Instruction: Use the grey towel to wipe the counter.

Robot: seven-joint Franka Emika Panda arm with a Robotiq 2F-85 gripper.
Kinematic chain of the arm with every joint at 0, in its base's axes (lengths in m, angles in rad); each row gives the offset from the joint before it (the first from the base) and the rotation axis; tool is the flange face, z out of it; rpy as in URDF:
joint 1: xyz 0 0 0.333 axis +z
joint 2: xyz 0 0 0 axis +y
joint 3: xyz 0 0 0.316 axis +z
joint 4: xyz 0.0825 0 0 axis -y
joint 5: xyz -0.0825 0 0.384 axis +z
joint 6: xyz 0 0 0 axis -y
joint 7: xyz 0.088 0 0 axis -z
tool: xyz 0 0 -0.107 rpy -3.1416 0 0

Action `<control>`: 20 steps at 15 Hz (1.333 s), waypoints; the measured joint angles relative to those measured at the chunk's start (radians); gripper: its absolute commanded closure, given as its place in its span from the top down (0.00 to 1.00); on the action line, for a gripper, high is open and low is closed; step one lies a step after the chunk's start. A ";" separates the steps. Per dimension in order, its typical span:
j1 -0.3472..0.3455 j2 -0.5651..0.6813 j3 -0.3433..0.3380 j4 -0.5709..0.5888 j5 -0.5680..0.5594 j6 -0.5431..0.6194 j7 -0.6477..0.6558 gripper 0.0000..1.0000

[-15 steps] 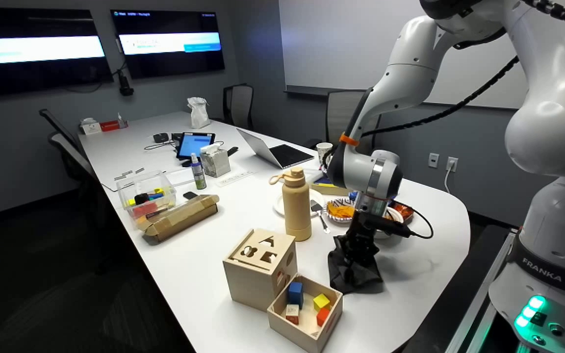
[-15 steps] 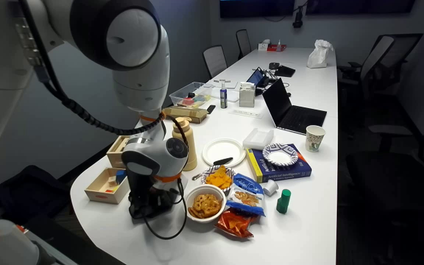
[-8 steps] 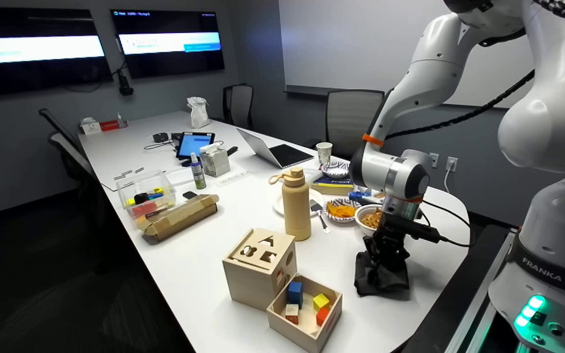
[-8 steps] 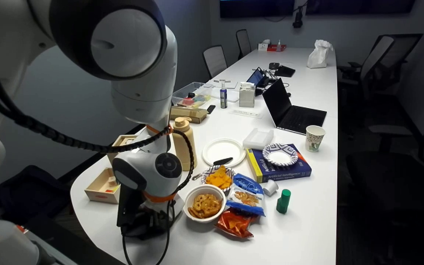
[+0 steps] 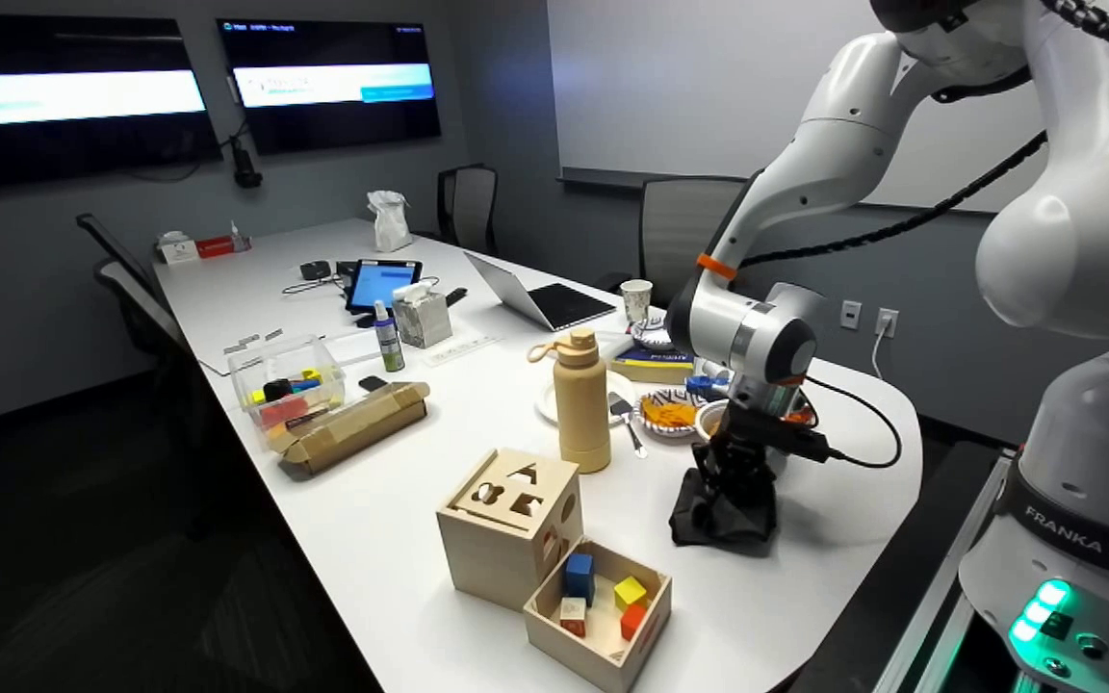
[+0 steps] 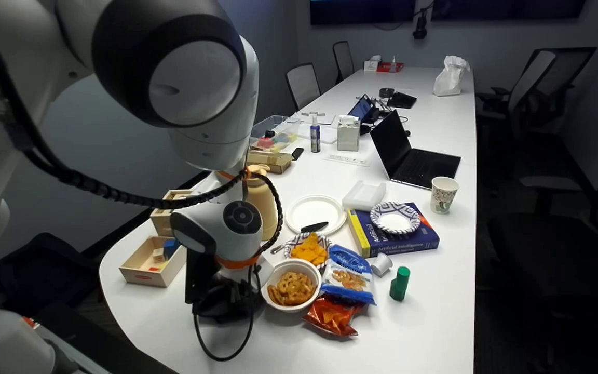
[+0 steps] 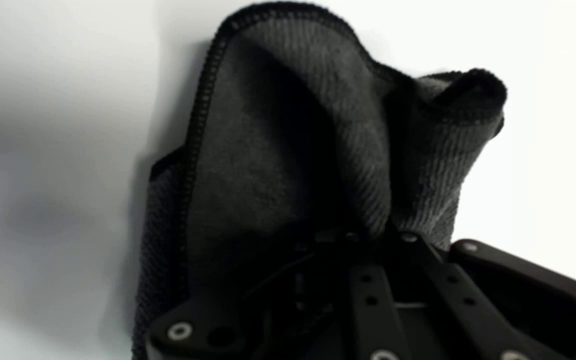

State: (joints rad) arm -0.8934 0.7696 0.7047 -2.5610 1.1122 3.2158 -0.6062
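Gripper (image 7: 379, 239): clamped on a gathered fold of fabric, pointing down.
Grey towel (image 7: 268, 165): pinched at its middle, directly under the gripper, loose flaps fanning outward; its lower edge appears to lie on the counter (image 5: 805, 592).
Step in hand: wiping, I judge, since the towel is gripped and low over the surface; progress cannot be judged, as no spill or streak can be made out.
Next stroke: calls for sliding sideways at this height with light downward pressure, so the flaps trail flat rather than roll under.
Pretzel bowl (image 6: 289, 308): just beside the gripper, and probably the first thing a wide stroke would bump; whether they touch cannot be told from the overlap.
Wooden tray (image 5: 569, 647): across the gripper from the bowl, apart from the towel, with blocks (image 5: 631, 594) inside; it limits strokes that way.
Buried pinch: the pads are sunk in the folds, and the towel's underside is out of sight, so firm contact is unconfirmed.
Dark on dark: towel and gripper blend in both exterior views.
Cut off: the arm (image 6: 195, 83) leaves the frame above the gripper; the wrist view crops the towel's near end, and glare bleaches the counter beside it.
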 measured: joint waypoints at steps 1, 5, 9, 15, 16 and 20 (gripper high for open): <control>0.022 0.009 -0.001 0.021 -0.007 0.002 0.000 0.02; 0.151 0.026 -0.018 0.096 -0.058 0.001 0.000 0.02; 0.258 0.041 -0.045 0.153 -0.154 -0.053 -0.005 0.02; 0.321 0.022 -0.120 0.170 -0.263 -0.280 -0.004 0.02; 0.328 0.015 -0.138 0.168 -0.271 -0.319 0.006 0.02; 0.340 -0.023 -0.189 0.127 -0.271 -0.386 0.076 0.02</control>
State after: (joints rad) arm -0.5535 0.7463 0.5158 -2.4338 0.8411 2.8301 -0.5301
